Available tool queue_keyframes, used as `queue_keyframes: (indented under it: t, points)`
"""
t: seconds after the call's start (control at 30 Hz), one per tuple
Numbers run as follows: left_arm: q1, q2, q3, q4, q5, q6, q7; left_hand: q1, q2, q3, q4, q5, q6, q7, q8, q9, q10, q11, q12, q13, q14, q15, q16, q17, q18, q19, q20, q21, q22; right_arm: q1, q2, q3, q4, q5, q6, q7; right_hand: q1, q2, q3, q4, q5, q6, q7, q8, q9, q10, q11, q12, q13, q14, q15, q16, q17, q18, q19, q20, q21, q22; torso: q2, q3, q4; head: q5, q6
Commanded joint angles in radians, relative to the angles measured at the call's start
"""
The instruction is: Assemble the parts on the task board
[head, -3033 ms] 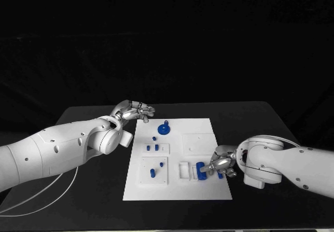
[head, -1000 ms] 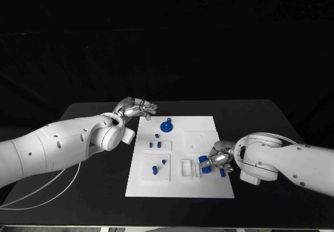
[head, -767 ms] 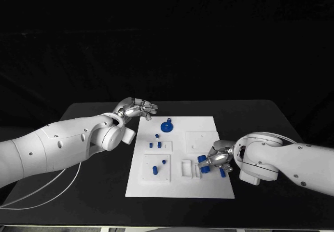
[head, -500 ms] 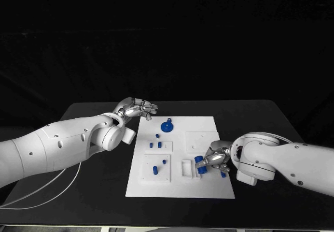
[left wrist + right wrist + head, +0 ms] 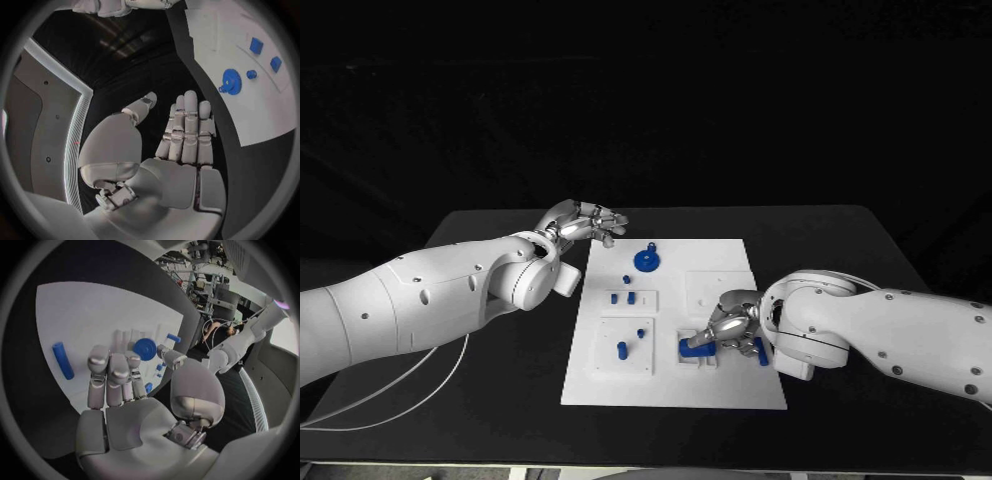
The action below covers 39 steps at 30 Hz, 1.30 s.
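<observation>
Over the last few seconds the right hand (image 5: 727,326) has slid inward across the task board (image 5: 668,390), from the board's right edge to the white slotted fixture (image 5: 687,348) near its front. It carries a round blue part (image 5: 694,346) with it. A loose blue pin (image 5: 762,354) has stayed on the board beside it; the left hand (image 5: 583,222) has barely moved.

The round blue part now sits low over that fixture, at the right hand's fingertips. In the right wrist view it shows as a disc (image 5: 144,348) between the thumb and the fingers. The hand looks closed on it in a light pinch, though the contact itself is partly hidden.

The part looks like a small, rigid plastic piece (light, probably a little slick). I would judge it best held by its rim or short body, leaving the mating end free. It should tolerate a firm pinch, but a skewed grip could jam it in the slot.

The left hand hovers above the surface (image 5: 488,232) at the board's far left corner. It holds nothing, and its fingers lie straight, side by side, with the thumb apart. A blue gear (image 5: 646,260) and several small blue pegs (image 5: 620,297) stand elsewhere on the board.
</observation>
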<state>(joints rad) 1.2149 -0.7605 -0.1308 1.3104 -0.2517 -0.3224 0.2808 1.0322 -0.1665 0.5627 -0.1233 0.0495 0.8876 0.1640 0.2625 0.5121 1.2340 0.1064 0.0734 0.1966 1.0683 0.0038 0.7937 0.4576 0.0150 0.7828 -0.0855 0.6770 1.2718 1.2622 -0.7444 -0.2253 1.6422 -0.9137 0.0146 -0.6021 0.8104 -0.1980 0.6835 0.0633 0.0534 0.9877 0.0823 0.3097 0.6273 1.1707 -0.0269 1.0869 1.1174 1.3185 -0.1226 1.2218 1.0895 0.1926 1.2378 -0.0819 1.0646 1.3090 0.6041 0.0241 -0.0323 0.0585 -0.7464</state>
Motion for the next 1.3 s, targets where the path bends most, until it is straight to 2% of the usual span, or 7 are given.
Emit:
queue_keyframes:
  t: [0.03, 0.4, 0.93, 1.3]
  points:
    - [0.001, 0.001, 0.001, 0.003, 0.006, 0.011, 0.011, -0.006, 0.004, 0.001, 0.004, 0.002, -0.007, -0.001, 0.006, -0.001, -0.006, -0.001, -0.002, 0.002, 0.006, 0.0, -0.004, 0.002, 0.014, 0.003, -0.009, -0.007, 0.002, 0.001, 0.006, 0.0, -0.009, 0.004, 0.022, 0.002, -0.011, 0.0, 0.001, -0.007, -0.001, 0.014, 0.005, -0.003, 0.0, 0.005, 0.002, -0.005, 0.0, -0.001, -0.007, 0.003, -0.002, 0.069, 0.0, 0.006, 0.007, 0.015, 0.0, 0.0005, -0.0008, 0.002, -0.001]
    - [0.001, 0.0, 0.001, 0.004, 0.006, 0.012, 0.01, -0.006, 0.005, 0.001, 0.004, 0.002, -0.007, -0.001, 0.007, -0.001, -0.006, -0.001, -0.002, 0.002, 0.006, 0.0, -0.005, 0.002, 0.014, 0.003, -0.009, -0.007, 0.002, -0.003, 0.026, -0.001, -0.032, -0.029, 0.013, 0.005, -0.02, -0.002, 0.0, -0.008, -0.002, 0.014, 0.005, -0.006, 0.0, 0.005, 0.002, -0.006, 0.0, -0.002, -0.007, 0.002, -0.002, 0.069, -0.002, 0.007, 0.007, 0.015, 0.0, 0.001, -0.0017, 0.008, -0.002]
    - [0.001, -0.002, 0.001, 0.005, 0.006, 0.011, 0.01, -0.005, 0.005, 0.001, 0.004, 0.002, -0.007, -0.001, 0.007, -0.001, -0.006, -0.001, -0.002, 0.002, 0.007, 0.0, -0.005, 0.003, 0.014, 0.003, -0.009, -0.008, 0.003, -0.014, 0.025, -0.003, -0.001, -0.12, 0.049, 0.007, -0.019, -0.005, 0.003, -0.017, -0.002, 0.014, 0.005, -0.009, 0.0, 0.004, 0.002, -0.009, 0.0, -0.003, -0.007, 0.001, -0.003, 0.069, -0.003, 0.007, 0.007, 0.014, -0.001, 0.0007, -0.002, 0.008, -0.004]
    - [0.001, -0.002, 0.001, 0.006, 0.006, 0.011, 0.01, -0.003, 0.006, 0.002, 0.003, 0.002, -0.007, -0.001, 0.007, -0.001, -0.006, -0.001, -0.002, 0.002, 0.007, 0.0, -0.006, 0.004, 0.015, 0.003, -0.009, -0.008, 0.003, -0.019, 0.035, -0.006, -0.001, -0.124, 0.086, 0.009, -0.021, -0.011, 0.003, -0.022, -0.002, 0.015, 0.005, -0.01, 0.0, 0.003, 0.003, -0.01, 0.0, -0.003, -0.006, 0.0, -0.004, 0.069, -0.004, 0.007, 0.007, 0.014, 0.0, 0.0008, -0.002, 0.007, -0.004]
